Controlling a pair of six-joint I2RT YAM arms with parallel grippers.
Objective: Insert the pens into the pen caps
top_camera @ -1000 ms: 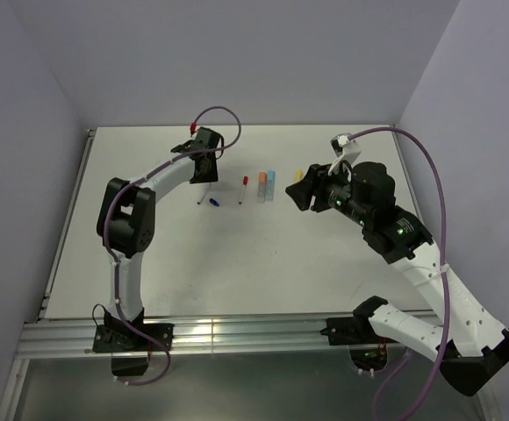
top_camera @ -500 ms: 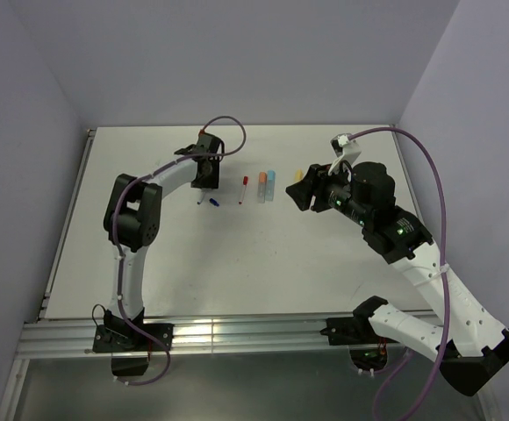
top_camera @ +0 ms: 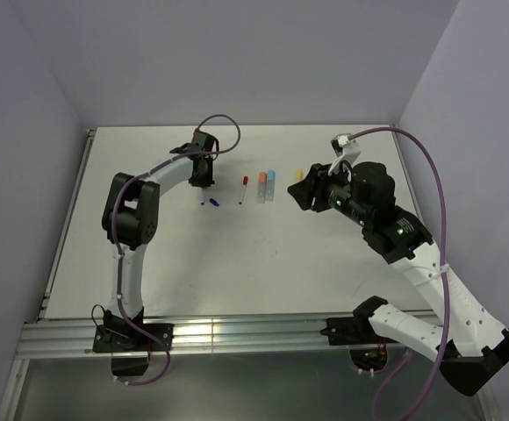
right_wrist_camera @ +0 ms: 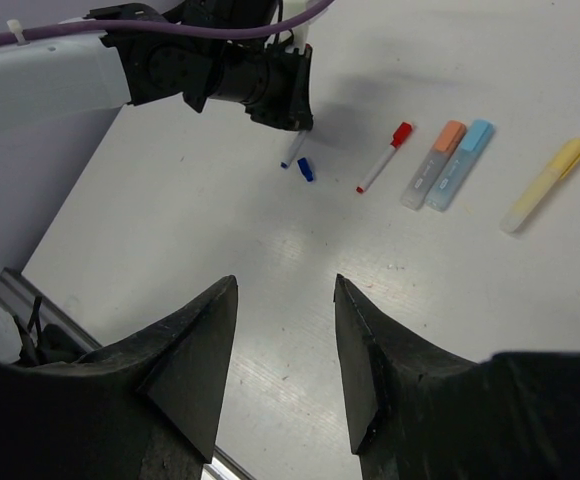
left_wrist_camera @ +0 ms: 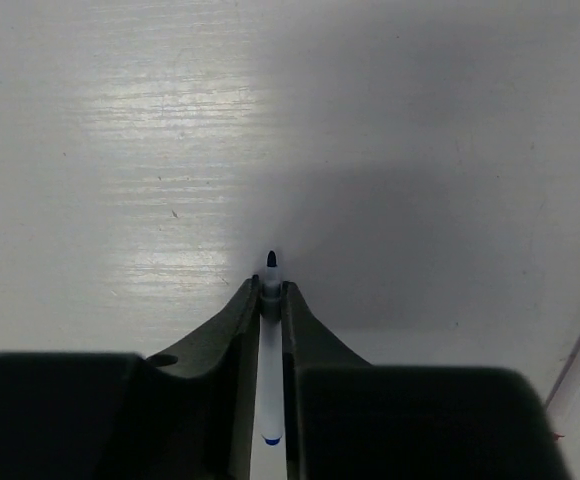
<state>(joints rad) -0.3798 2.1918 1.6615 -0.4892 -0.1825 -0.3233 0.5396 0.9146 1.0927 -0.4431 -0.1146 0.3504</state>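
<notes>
Most of the pens look capped. On the white table [top_camera: 325,263], four pens lie in a loose row from the centre out towards 3 o'clock in the overhead view, and each appears to wear its cap. They are the thin white pen with a red cap [right_wrist_camera: 385,157], the stubby pale pen with an orange cap [right_wrist_camera: 433,165], the stubby pale pen with a light blue cap [right_wrist_camera: 462,165] touching it, and the yellow stubby pen [right_wrist_camera: 543,185] a little apart.

One pair seems to be left. The thin white pen with a dark blue tip [left_wrist_camera: 270,380] is bare, and the short dark blue cap [right_wrist_camera: 306,170] lies loose on the table just beside it, at about 4 o'clock of the pen.

The left gripper [left_wrist_camera: 270,290] has its jaws pinched narrow onto that bare pen, whose tip pokes out beyond the fingertips. The right gripper [right_wrist_camera: 285,282] hovers near the table's 3 o'clock side with jaws parted and nothing between them. It holds no cap, so picking up the blue cap and joining the two remains to be done.

- Whether the four caps are pushed fully home is too small to tell.
- In the overhead view the right gripper hides part of the yellow pen, and the left wrist hides its own fingertips.
- The left wrist view is half blocked by the gripper's body and does not show the blue cap.
- I cannot tell whether the gripped pen is off the table.
</notes>
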